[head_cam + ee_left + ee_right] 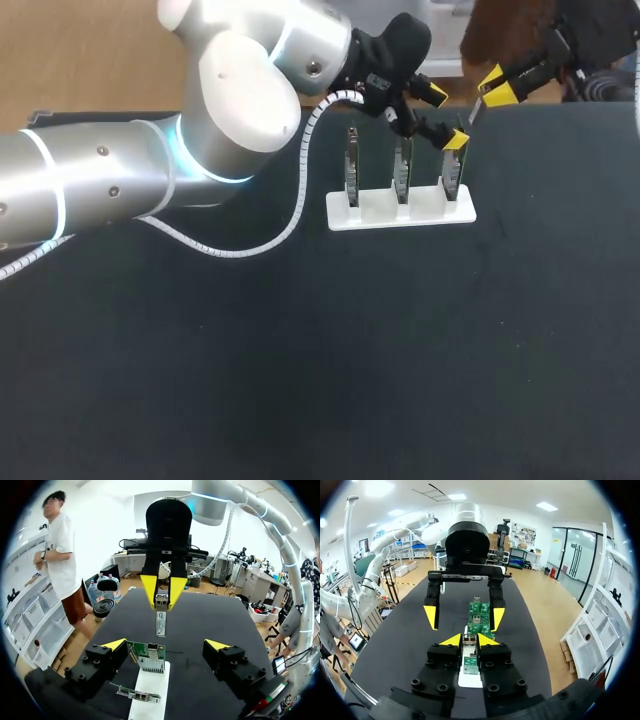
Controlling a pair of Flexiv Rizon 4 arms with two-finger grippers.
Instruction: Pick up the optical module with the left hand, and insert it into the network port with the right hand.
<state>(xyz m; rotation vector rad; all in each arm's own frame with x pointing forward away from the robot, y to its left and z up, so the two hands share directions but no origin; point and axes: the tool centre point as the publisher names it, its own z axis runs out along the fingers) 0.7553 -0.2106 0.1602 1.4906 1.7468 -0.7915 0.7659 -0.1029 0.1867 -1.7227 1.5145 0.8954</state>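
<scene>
Three circuit boards (401,170), one white stand (400,215), one optical module (161,622).

In the head view the right arm (575,45) is cut off by the upper right corner, and the optical module (473,112) in the right gripper (497,87) is seen only as a thin sliver, too small for detail. In the right wrist view the module is mostly hidden between that gripper's fingers, the white stand (470,681) is partly covered by them, and the ports on the boards (480,615) cannot be made out.
</scene>
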